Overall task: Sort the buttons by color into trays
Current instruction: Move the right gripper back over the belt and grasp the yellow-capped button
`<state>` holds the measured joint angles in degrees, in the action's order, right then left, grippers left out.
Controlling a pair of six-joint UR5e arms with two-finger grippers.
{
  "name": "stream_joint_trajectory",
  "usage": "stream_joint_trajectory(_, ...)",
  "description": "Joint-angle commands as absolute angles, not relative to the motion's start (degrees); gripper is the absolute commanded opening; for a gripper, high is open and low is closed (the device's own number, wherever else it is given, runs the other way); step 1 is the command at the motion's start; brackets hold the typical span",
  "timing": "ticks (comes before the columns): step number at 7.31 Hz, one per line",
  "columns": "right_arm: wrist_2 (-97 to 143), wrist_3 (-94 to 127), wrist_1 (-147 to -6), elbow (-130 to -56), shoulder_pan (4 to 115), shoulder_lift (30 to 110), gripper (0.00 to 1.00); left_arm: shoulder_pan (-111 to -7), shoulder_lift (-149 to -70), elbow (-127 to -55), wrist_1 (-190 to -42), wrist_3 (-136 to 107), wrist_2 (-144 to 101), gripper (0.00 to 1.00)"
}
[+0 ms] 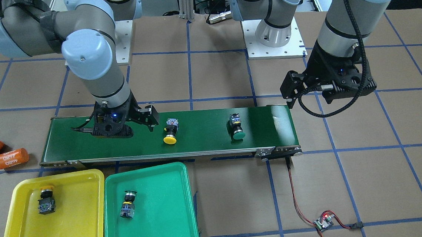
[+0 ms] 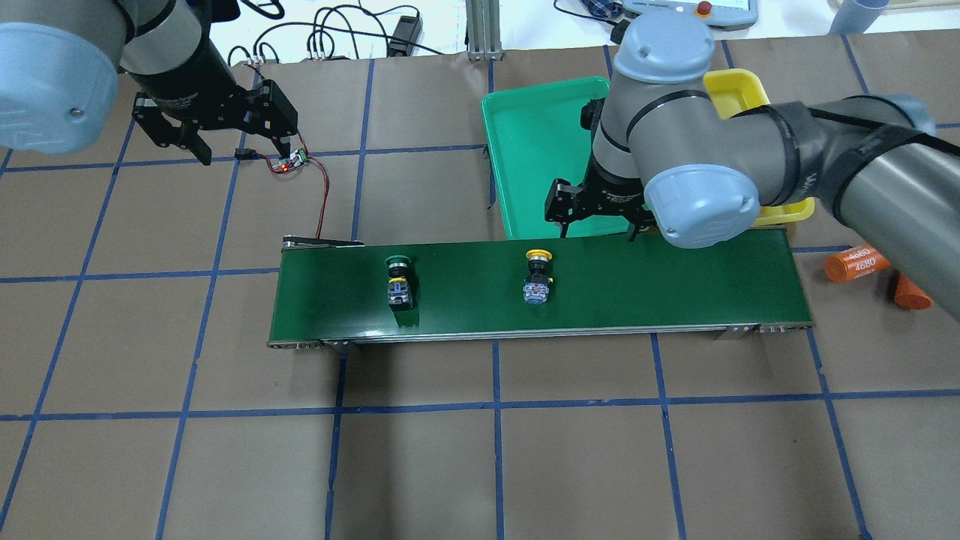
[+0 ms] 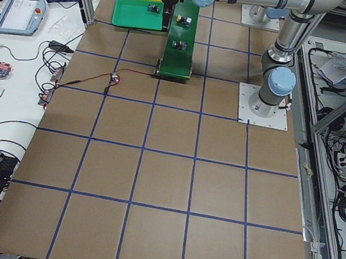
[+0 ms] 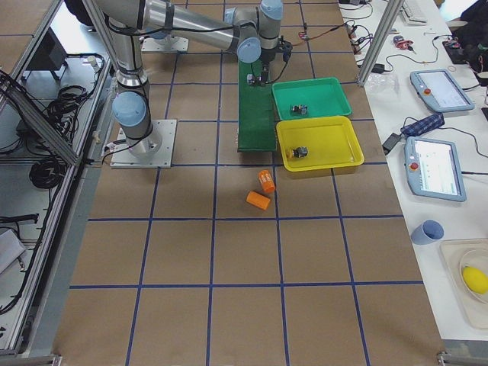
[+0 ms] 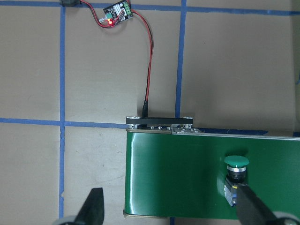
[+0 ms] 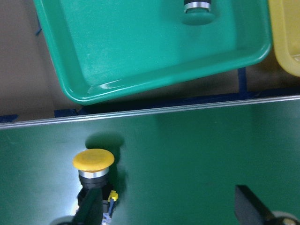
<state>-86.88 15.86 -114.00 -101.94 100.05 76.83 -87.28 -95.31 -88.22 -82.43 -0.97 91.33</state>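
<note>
A table (image 2: 480,465) papered in brown and ruled into squares by blue tape (image 2: 496,406) fills the work cell under bright, even light. Along one long side runs a white bench (image 4: 469,221) carrying two control tablets (image 4: 435,169), a blue cup (image 4: 428,231) and loose cables (image 3: 57,57). An aluminium post (image 4: 379,42) rises at the table's edge beside it. On the opposite side, bundled black cables (image 4: 34,91) lie inside a metal frame (image 4: 46,126) that borders the table.

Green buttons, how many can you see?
2. One green button lies on the conveyor belt, and the other green button lies in the green tray. I see none hidden.
</note>
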Motion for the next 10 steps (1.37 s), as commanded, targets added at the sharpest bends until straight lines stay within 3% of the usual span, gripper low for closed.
stream_joint_trajectory(1, -86.7, 20.6, -116.3, -102.3, 103.4, 73.0, 1.0, -87.3, -95.4, -88.7, -82.4, -1.5, 91.1, 1.0)
stream_joint_trajectory(3, -86.7, 20.7, -116.2, -104.6, 103.4, 72.5, 1.0, -87.2, -95.4, -88.7, -82.4, -1.5, 91.0, 1.0)
stream_joint_trajectory(4, -86.8, 20.7, -116.2, -105.5, 103.4, 72.4, 0.89, -87.3, -95.4, -88.9, -82.4, -1.8, 91.1, 1.0)
stream_joint_trajectory(5, -86.9, 20.7, -115.8, -105.6, 103.4, 72.5, 0.31, -87.3, -95.3, -89.6, -82.4, -2.2, 90.9, 1.0)
stream_joint_trajectory(6, -87.0, 20.6, -115.4, -105.5, 103.3, 72.8, 0.0, -87.3, -95.3, -89.6, -82.4, -4.3, 90.6, 1.0)
stream_joint_trajectory(10, -88.5, 19.6, -115.8, -103.2, 102.0, 73.8, 0.0, -87.2, -95.9, -87.5, -85.8, -5.9, 90.8, 1.0)
